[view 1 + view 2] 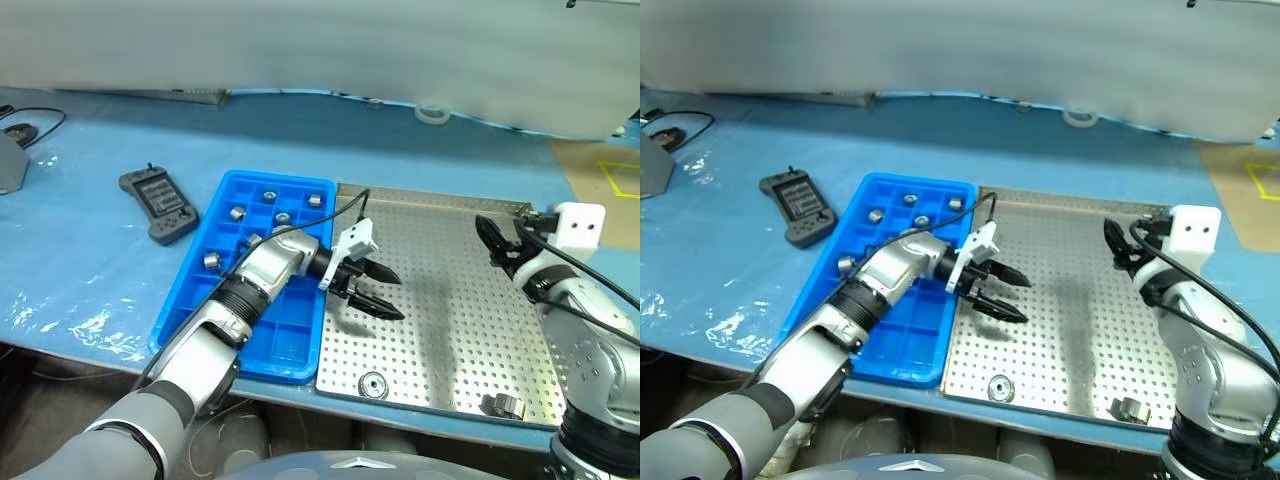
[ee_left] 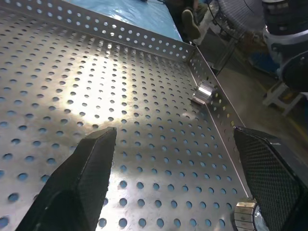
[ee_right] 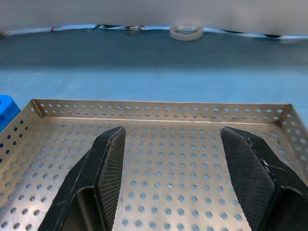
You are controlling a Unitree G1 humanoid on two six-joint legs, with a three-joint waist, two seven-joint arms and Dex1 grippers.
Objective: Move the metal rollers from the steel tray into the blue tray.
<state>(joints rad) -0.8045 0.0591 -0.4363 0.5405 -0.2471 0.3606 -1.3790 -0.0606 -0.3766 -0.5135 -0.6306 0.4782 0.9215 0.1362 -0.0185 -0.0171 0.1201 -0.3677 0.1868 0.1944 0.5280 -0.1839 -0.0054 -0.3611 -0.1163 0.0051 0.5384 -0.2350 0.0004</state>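
Two rollers lie in the steel tray [image 1: 440, 215] at its near edge: one flat [image 1: 373, 385] just below the left claw [image 1: 378, 291], one [image 1: 503, 405] in the near right corner below the right claw [image 1: 490, 238]. Both claws hang open and empty over the tray. Left of the left claw, the blue tray [image 1: 205, 300] holds several rollers [image 1: 238, 212]. Beyond lies a white tape ring [image 1: 433, 113].
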